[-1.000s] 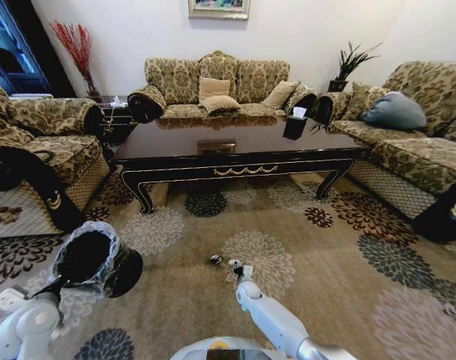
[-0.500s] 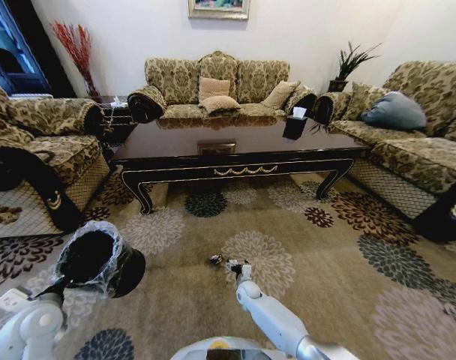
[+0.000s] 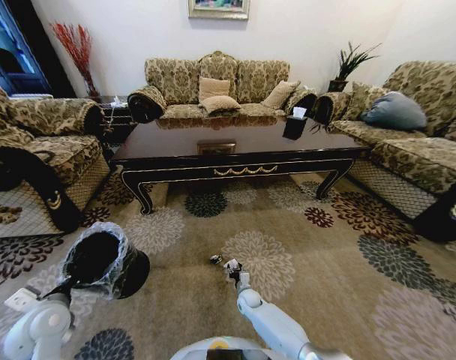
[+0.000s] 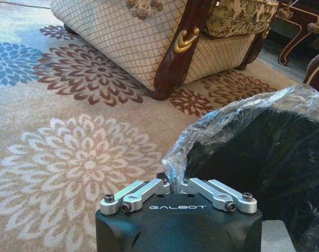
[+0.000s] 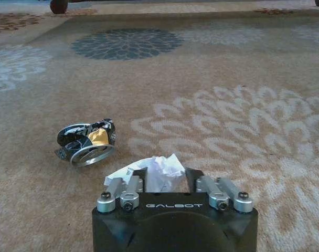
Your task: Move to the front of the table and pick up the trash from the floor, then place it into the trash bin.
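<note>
The trash, a crumpled white tissue (image 5: 165,169), lies on the carpet between the fingers of my right gripper (image 5: 168,177), which is closing on it. In the head view that gripper (image 3: 234,270) sits low on the floor in front of the table (image 3: 243,154). A crushed dark can scrap (image 5: 87,142) lies just beside it, untouched. My left gripper (image 4: 175,179) is shut on the plastic-lined rim of the black trash bin (image 4: 264,157). The trash bin (image 3: 100,261) hangs tilted, its mouth open upward, at the left of the carpet.
Patterned sofas (image 3: 213,82) ring the carpet on three sides, an armchair leg (image 4: 175,47) stands close to the bin. A black tissue box (image 3: 295,124) sits on the table. Open carpet (image 3: 348,262) lies to the right of my arm.
My left arm has carried the bin a little to the right, toward the right gripper. The right gripper is now closing around the tissue.
</note>
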Robot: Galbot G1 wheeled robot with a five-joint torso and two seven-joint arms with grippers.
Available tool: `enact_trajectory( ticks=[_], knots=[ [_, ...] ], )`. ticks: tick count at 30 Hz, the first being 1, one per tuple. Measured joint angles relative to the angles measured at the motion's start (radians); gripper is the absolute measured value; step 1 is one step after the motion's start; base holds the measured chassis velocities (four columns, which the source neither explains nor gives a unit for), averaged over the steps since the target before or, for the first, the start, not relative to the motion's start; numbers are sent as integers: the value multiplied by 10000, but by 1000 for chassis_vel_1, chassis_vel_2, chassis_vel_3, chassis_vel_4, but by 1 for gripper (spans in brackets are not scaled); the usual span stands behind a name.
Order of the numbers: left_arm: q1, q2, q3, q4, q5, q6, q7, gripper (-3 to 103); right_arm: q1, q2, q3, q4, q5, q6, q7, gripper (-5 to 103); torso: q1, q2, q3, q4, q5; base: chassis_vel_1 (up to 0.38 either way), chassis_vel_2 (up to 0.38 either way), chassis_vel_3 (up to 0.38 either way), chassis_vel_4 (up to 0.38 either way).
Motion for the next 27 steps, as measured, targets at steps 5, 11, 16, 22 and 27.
enact_trajectory(
  ticks=[5,11,16,22,27],
  knots=[
    [-37,-16,100,0,91,-16,-15,3,-48,-60,19,3,-76,120,-136,22,-1,0,0,0,0,0,0,0,0],
    [-91,-22,256,28,194,-29,-22,3,-100,-96,70,26,-208,263,-232,7,0,0,0,0,0,0,0,0,0],
    [-130,-55,550,28,301,-31,-33,3,-196,-191,277,474,-444,550,-297,1,0,0,0,0,0,0,0,0,0],
    [-169,-324,1201,19,625,-34,-37,3,-241,-505,795,2173,-518,1080,-600,0,0,0,0,0,-1,0,0,0,0],
    [-219,-573,1700,18,925,-35,-29,3,-169,-752,905,3761,-58,1299,-827,0,-1,1,0,1,0,0,0,0,0]
  ],
)
